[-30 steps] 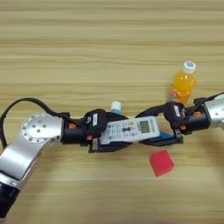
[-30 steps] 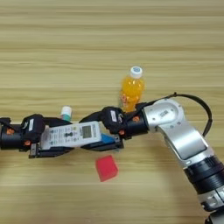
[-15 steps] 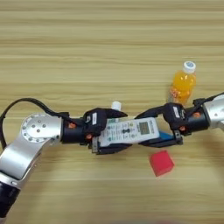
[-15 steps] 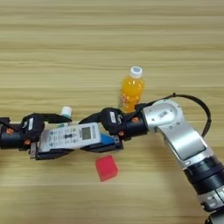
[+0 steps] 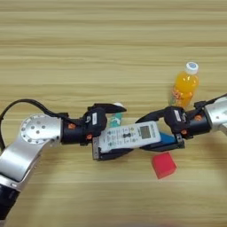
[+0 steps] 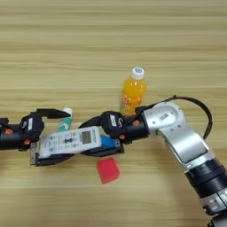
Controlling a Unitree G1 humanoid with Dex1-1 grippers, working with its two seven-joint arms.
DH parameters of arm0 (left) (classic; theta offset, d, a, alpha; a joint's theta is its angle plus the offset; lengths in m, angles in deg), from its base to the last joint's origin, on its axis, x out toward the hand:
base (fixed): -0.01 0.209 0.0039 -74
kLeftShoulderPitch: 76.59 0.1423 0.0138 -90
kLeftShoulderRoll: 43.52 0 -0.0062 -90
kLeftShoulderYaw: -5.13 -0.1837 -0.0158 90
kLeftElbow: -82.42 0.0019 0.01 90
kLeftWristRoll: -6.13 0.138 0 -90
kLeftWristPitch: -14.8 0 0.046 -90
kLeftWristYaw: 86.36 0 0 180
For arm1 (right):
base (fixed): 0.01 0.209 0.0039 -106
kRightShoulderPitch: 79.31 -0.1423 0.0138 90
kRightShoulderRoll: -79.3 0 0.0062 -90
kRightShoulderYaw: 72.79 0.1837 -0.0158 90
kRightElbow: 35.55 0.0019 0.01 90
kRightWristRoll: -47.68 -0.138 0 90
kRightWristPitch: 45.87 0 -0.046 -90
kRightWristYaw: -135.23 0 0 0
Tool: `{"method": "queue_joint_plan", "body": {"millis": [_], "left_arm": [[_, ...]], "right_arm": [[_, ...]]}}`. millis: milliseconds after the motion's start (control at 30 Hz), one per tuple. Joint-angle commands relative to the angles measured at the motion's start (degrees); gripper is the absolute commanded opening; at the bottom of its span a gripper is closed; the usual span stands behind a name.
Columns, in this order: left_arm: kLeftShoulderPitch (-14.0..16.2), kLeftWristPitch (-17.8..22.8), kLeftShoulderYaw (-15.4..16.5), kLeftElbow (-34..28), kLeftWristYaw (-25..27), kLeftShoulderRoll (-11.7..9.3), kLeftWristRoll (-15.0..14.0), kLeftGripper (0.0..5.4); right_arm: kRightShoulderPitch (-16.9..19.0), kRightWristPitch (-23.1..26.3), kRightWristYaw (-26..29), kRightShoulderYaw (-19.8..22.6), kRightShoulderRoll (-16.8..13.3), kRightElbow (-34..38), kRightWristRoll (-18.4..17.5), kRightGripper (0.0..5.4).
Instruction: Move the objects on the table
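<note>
Both grippers are still bracketing the white remote control with grey buttons (image 5: 128, 136), which has barely shifted in the air above the wooden table (image 5: 88, 53): the left gripper (image 5: 108, 131) is spreading its fingers wide around one end, and the right gripper (image 5: 153, 133) is straddling the other, so the handover looks unfinished.

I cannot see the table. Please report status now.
Left gripper open around remote control. Right gripper at its other end, over blue block. Red cube close by.
</note>
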Motion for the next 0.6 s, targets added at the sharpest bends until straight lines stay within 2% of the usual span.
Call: {"method": "queue_joint_plan", "body": {"millis": [33,267,600], "left_arm": [[-0.15,-0.44,0.96,-1.27,0.32,-0.86,-0.57,5.4],[-0.07,-0.62,0.93,-1.05,0.6,-0.56,-0.76,5.4],[-0.36,-1.04,1.22,-0.29,0.63,-0.38,-0.8,5.4]], "right_arm": [[-0.63,-0.76,-0.08,0.58,0.5,-2.24,0.1,2.91],[-0.99,-2.25,-0.45,3.21,0.31,-6.41,-0.18,2.91],[1.8,-4.07,-1.35,10.36,-2.04,-8.68,-1.98,2.91]]}}
